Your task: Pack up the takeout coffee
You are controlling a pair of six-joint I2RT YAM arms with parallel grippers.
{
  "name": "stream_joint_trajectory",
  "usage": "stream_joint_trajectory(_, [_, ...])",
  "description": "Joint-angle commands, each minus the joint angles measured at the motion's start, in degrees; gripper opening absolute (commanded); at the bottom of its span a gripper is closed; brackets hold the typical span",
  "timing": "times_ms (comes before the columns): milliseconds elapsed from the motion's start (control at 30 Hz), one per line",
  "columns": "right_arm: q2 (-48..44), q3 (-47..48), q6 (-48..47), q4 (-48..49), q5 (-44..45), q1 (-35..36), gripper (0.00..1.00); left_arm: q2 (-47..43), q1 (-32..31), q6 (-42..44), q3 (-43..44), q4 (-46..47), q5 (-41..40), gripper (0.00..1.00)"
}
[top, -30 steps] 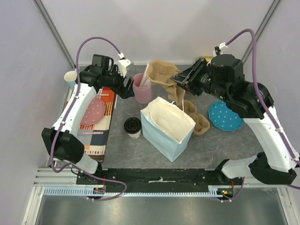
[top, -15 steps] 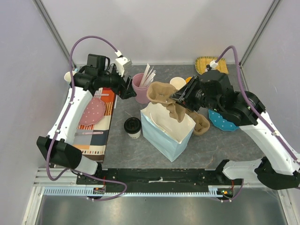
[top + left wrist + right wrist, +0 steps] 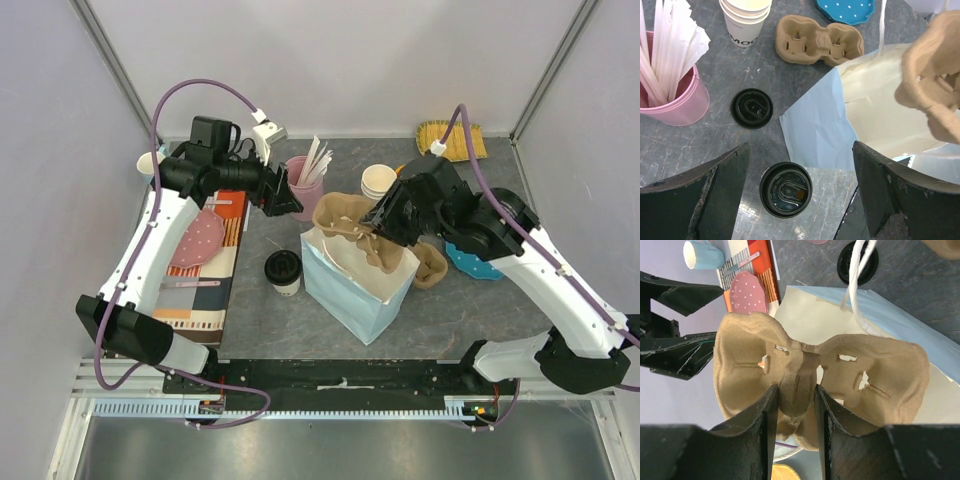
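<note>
The takeout coffee [image 3: 283, 271], a small white cup with a black lid, stands on the grey table just left of the open pale blue paper bag [image 3: 352, 290]. It also shows in the left wrist view [image 3: 785, 189]. My right gripper [image 3: 386, 222] is shut on the middle ridge of a brown cardboard cup carrier [image 3: 745, 370] and holds it tilted over the bag's mouth [image 3: 810, 320]. My left gripper [image 3: 286, 196] is open and empty, hovering above and behind the coffee, with the cup between its fingers [image 3: 725, 192] in the wrist view.
A pink cup of straws [image 3: 303, 192] and a stack of lidless white cups [image 3: 379, 180] stand behind the bag. A loose black lid [image 3: 752, 108] lies near them. A second carrier [image 3: 431, 266] and a blue dotted plate [image 3: 482, 264] lie to the right. A pink plate [image 3: 198, 240] and a blue mug [image 3: 150, 165] are at the left.
My right gripper has carried the cardboard carrier down to the bag's mouth. My left gripper has shifted slightly right and stays open.
</note>
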Motion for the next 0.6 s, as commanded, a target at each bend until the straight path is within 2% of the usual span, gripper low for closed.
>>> stream_joint_trajectory(0, [2.22,4.64,0.81,-2.91,1.35,0.44,0.41,0.14,-0.56,-3.54,1.58,-0.65,1.38,0.89])
stream_joint_trajectory(133, [5.30,8.17,0.10,-5.55,1.96,0.44,0.41,0.85,-1.61,-4.60,1.84,-0.65,1.38,0.87])
stream_joint_trajectory(333, [5.66,7.55,2.39,-8.89,3.90,0.44,0.42,1.82,-3.64,-5.65,2.19,-0.65,1.56,0.83])
stream_joint_trajectory(567, [6.45,6.50,3.71,-9.95,5.13,3.77,0.42,1.02,-5.92,-7.15,0.53,-0.65,1.82,0.75])
